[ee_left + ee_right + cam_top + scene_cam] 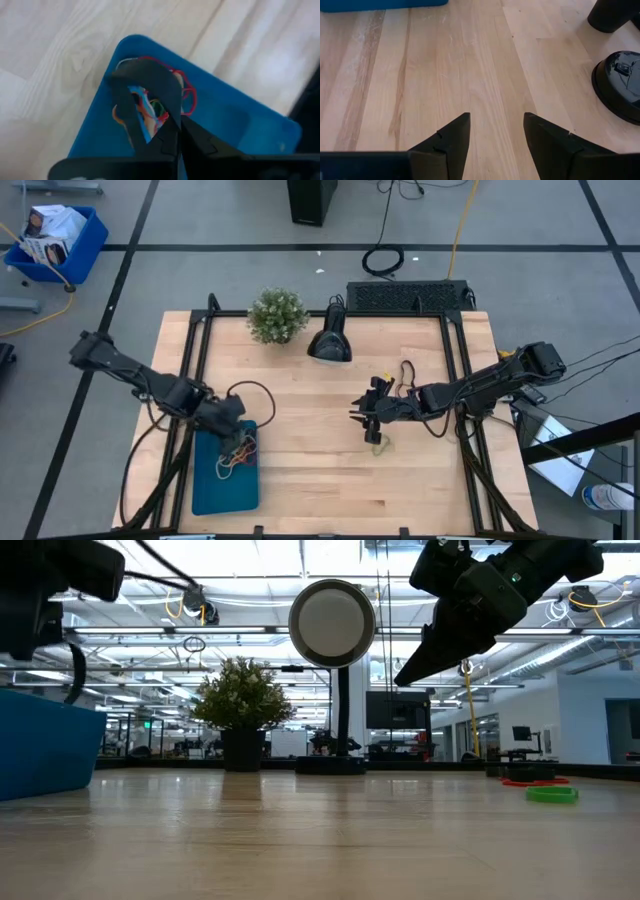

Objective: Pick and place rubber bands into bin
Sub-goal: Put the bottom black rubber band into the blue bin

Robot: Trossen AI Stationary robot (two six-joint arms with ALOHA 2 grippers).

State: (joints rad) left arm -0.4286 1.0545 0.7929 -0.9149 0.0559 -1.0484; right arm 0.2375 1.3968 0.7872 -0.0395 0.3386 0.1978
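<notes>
text: none legible | labels: none | signs: none | numbers: none

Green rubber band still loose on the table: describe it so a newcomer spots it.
Start at the wooden table, then go to the right gripper. Just beneath it lies the green rubber band, pale against bare wood; some other bands sit piled in the teal bin.

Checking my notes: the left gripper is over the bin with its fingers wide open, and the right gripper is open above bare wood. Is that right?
Not quite. The left wrist view shows the left gripper shut over the bin holding rubber bands. The right gripper is indeed open above bare wood.
</notes>
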